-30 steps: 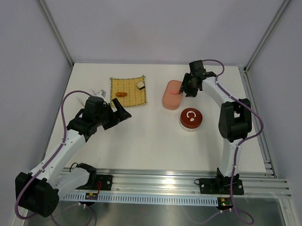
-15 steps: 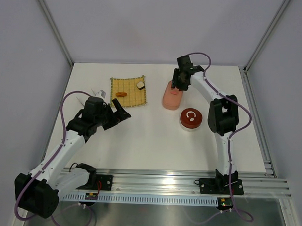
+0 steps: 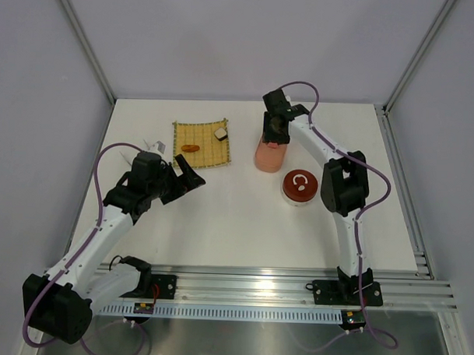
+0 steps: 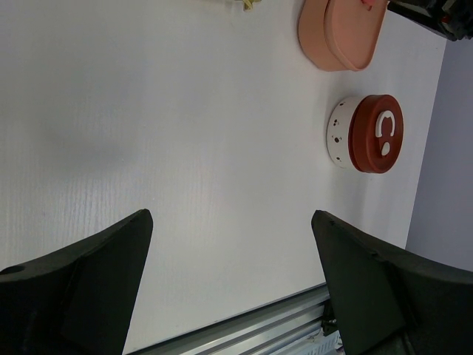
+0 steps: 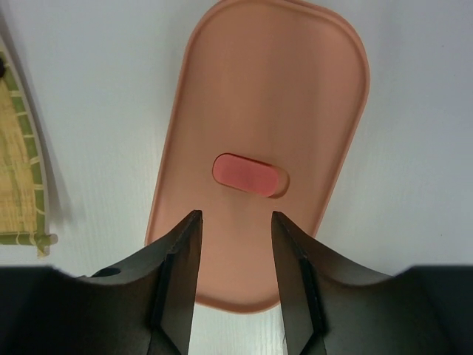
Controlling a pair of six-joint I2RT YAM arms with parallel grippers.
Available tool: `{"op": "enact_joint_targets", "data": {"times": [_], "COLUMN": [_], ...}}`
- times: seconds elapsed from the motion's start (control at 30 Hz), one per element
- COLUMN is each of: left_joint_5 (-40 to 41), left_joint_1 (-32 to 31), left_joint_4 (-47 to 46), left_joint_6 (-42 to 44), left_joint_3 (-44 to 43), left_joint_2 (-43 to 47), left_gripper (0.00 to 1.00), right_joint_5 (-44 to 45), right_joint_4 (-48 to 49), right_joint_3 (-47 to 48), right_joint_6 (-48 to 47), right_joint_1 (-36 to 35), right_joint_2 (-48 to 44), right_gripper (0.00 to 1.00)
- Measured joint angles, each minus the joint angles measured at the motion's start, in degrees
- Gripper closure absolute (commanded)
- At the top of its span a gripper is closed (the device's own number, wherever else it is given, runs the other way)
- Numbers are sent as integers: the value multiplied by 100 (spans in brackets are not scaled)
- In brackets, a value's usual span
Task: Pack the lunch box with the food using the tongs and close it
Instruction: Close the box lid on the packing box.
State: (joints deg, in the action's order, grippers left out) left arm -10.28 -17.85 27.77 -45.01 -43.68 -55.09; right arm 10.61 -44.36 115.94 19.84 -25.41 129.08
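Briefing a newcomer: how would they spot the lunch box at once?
On the white table, look right of the yellow woven mat, under the right gripper. The lunch box is the salmon-pink oval with a small red tab on its lid; its neighbour, the round container, is white with a dark red lid.

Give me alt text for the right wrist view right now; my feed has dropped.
The right gripper, jaws apart and holding nothing, points down over one end of a closed pink oblong lunch box with a darker oval tab at the middle of its lid. The edge of a yellow woven mat shows at far left on the white table.
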Motion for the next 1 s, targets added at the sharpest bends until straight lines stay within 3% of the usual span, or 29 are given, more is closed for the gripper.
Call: {"op": "enact_joint_targets", "data": {"times": [0.37, 0.67, 1.0], "left_joint_5": [0, 0, 0], "left_joint_1": [11, 11, 17], "left_joint_4": [-2, -2, -2], "left_joint_6": [0, -2, -2], "left_joint_3": [0, 22, 24], "left_joint_2": [0, -2, 0], "left_gripper": [7, 7, 7], "right_joint_5": [243, 376, 310], "right_joint_4": [114, 111, 212], "right_joint_3": [-817, -809, -817], "right_joint_6": [-83, -105, -98], "right_joint_1": [-345, -417, -461], "right_joint_2": [-297, -334, -1029], "right_gripper": [50, 50, 49]}}
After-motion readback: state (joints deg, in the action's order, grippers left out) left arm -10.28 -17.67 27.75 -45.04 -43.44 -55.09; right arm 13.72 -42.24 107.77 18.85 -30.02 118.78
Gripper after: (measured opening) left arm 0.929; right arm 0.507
